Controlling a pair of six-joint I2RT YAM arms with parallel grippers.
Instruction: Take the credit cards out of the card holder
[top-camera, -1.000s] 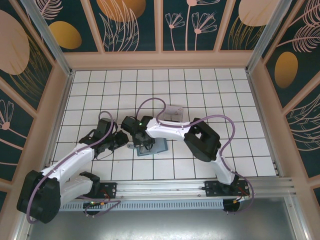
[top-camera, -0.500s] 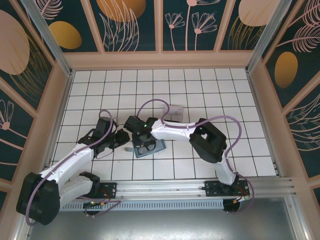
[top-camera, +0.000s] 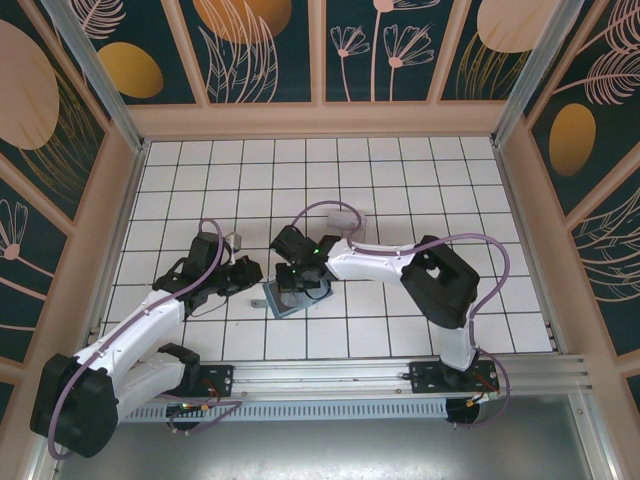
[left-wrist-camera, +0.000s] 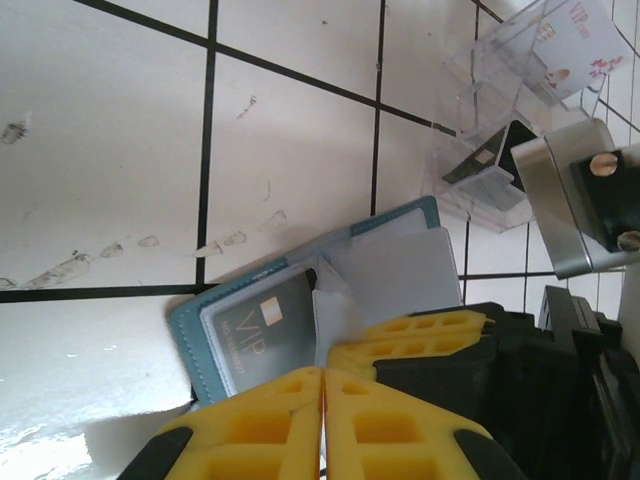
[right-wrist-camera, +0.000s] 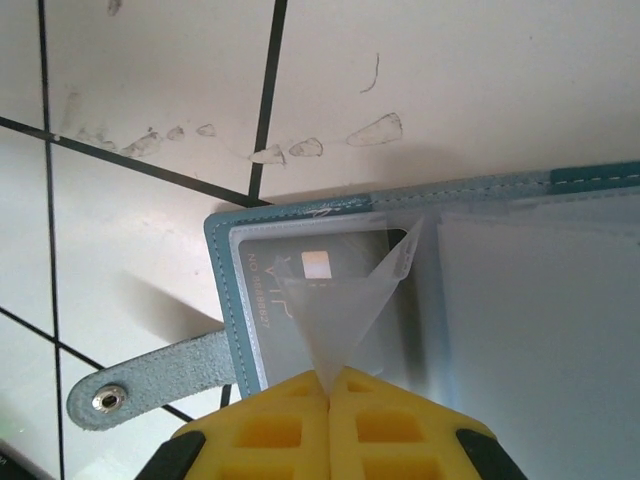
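**A:** What could go wrong from here?

**B:** The whole card holder (right-wrist-camera: 540, 300) may lift or drag. The right gripper (right-wrist-camera: 328, 385) has its fingers pressed together on a flap of the clear sleeve (right-wrist-camera: 350, 310), and I see nothing pinning the holder down. The sleeve could stretch or tear. The black card (right-wrist-camera: 272, 285) sits in its pocket just ahead of those fingertips and may never slide out.

**A:** And the left gripper (left-wrist-camera: 322, 385)?

**B:** Its fingers are together at the holder's near edge. I can't tell whether they grip anything.

**A:** Surroundings?

**B:** Dark floral wall panels (top-camera: 260, 50), then a white tiled table (top-camera: 400, 170), with smudges (right-wrist-camera: 375, 128) beyond the fingers.
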